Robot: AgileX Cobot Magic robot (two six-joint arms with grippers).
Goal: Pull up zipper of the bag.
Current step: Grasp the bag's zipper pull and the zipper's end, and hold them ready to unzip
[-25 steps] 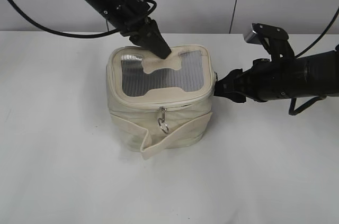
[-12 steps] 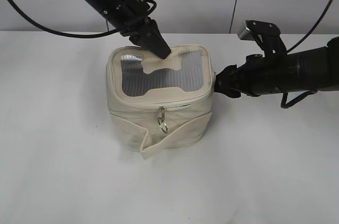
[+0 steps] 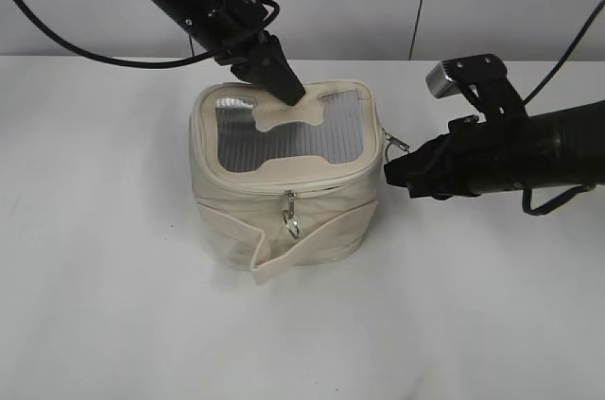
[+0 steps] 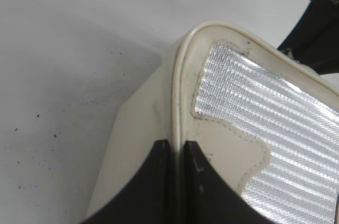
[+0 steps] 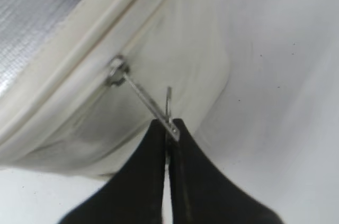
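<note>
**Inspector:** Location of the item first.

**Assistant:** The bag (image 3: 285,178) stands upright on the white table (image 3: 104,305), near the middle of the exterior view, grey mesh window (image 3: 284,140) facing up. Its wider side runs left to right in that view. The wide strap band (image 3: 298,247) wraps the body, with its loose end hanging at the front.

**Inspector:** The zipper?

**Assistant:** The zipper (image 3: 312,184) follows the rim of the top panel. One silver ring pull (image 3: 292,221) hangs straight down at the front. A second pull (image 5: 142,97) sits on the bag's right side and stretches outward from the slider toward the right gripper (image 5: 168,128).

**Inspector:** What does the wrist camera add there?

**Assistant:** The right wrist view shows the jaws pinched almost together on the end of that pull, the metal link taut and slanted. From the exterior view the whole right gripper (image 3: 389,173) is visible beside the bag, with the pull stretched out to its fingertips.

**Inspector:** Left arm?

**Assistant:** The exterior view shows the left gripper (image 3: 288,91) angled down onto the rear edge of the top panel. The left wrist view shows the left gripper (image 4: 177,147) with its fingers nearly together, nipping the raised rim piping. The same view shows dark specks on the table that the exterior view does not resolve.

**Inspector:** Markings?

**Assistant:** No readable brand, label or writing in any view.
</note>
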